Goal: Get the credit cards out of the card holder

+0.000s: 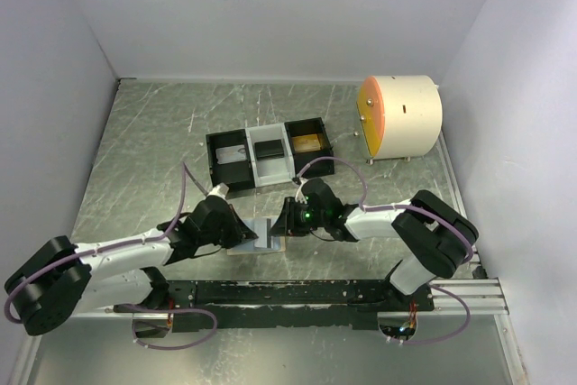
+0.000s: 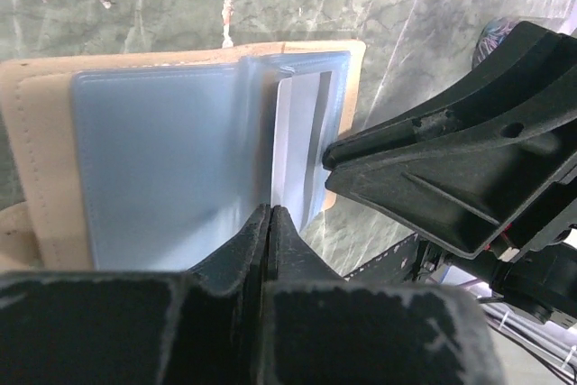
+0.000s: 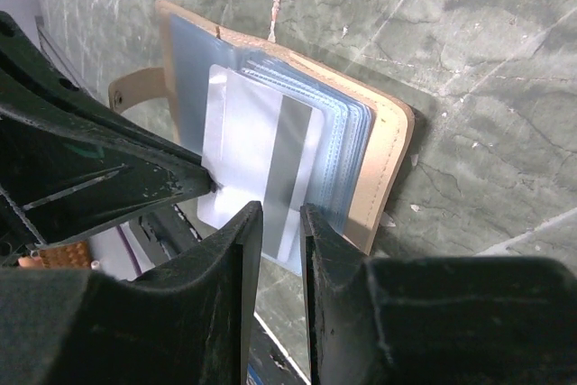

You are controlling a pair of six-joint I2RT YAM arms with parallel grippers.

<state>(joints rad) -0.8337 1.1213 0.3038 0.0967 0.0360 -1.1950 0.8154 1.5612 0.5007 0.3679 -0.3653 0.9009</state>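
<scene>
Extracting silver-grey card [image 3: 257, 132] from card holder [image 3: 389, 146]: left gripper [image 2: 270, 214] pinched shut at card's edge; right gripper [image 3: 279, 215] jaws slightly apart, card edge between them. Next: clamp, pull straight back.

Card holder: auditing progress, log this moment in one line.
left gripper: shut at card's edge | right gripper: open, at silver-grey card | card partly out

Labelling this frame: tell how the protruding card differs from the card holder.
The card is silver-grey with a darker stripe; the card holder is tan outside, pale blue inside. The card is smaller than the card holder. The card holder lies open on the table; the card protrudes from it. Both are flat rectangles.
</scene>
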